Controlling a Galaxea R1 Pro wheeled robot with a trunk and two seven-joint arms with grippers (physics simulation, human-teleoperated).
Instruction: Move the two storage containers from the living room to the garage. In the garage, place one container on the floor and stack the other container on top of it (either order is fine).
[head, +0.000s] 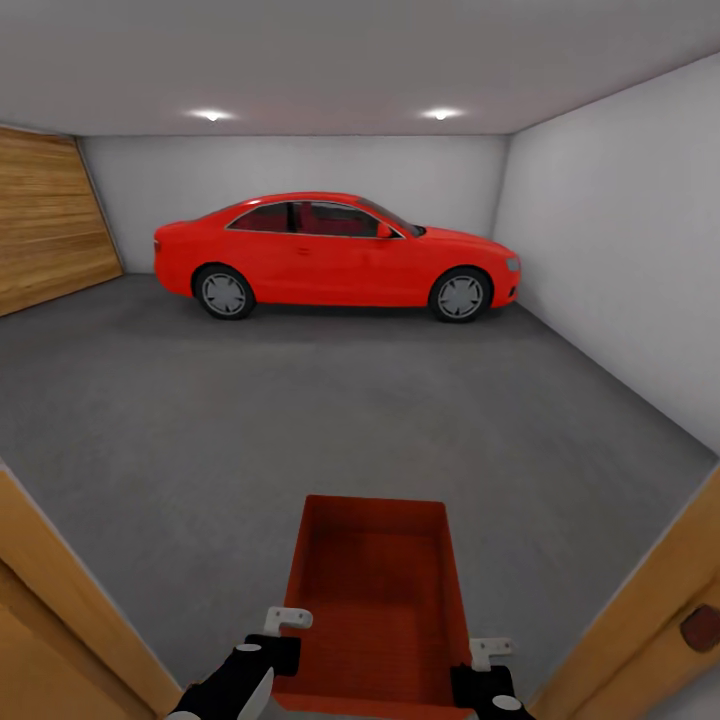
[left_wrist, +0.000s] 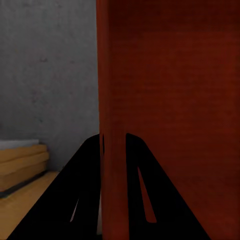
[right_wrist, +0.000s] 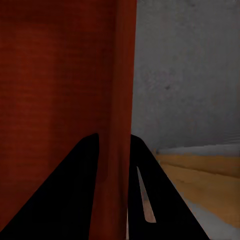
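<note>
Head view: the robot stood in a wooden doorway (head: 70, 610), looking into the garage. One orange-red bin (head: 375, 600) was carried low in front of the trunk, open side up, long axis pointing into the room, above the dark grey concrete floor (head: 300, 420).

Left claw (head: 262, 655) sat at the near left corner of the bin; right claw (head: 487, 672) at the near right corner. Both gripped the bin's thin side walls.

Left wrist view: the two dark fingers (left_wrist: 142, 185) straddled the upright orange-red wall (left_wrist: 112, 100), one on each side, pressed narrow against it. Grey floor and a strip of wooden door frame (left_wrist: 22, 167) lay beyond.

Right wrist view: same arrangement, fingers (right_wrist: 145, 190) closed narrow on the opposite wall (right_wrist: 122, 90), one inside, one outside. Grey floor and wooden frame (right_wrist: 200, 167) lay beyond.

A red car (head: 335, 255) was parked side-on along the far white wall, well apart from the bin. A wooden door (head: 50, 225) covered the left wall. Two ceiling lights were lit.
</note>
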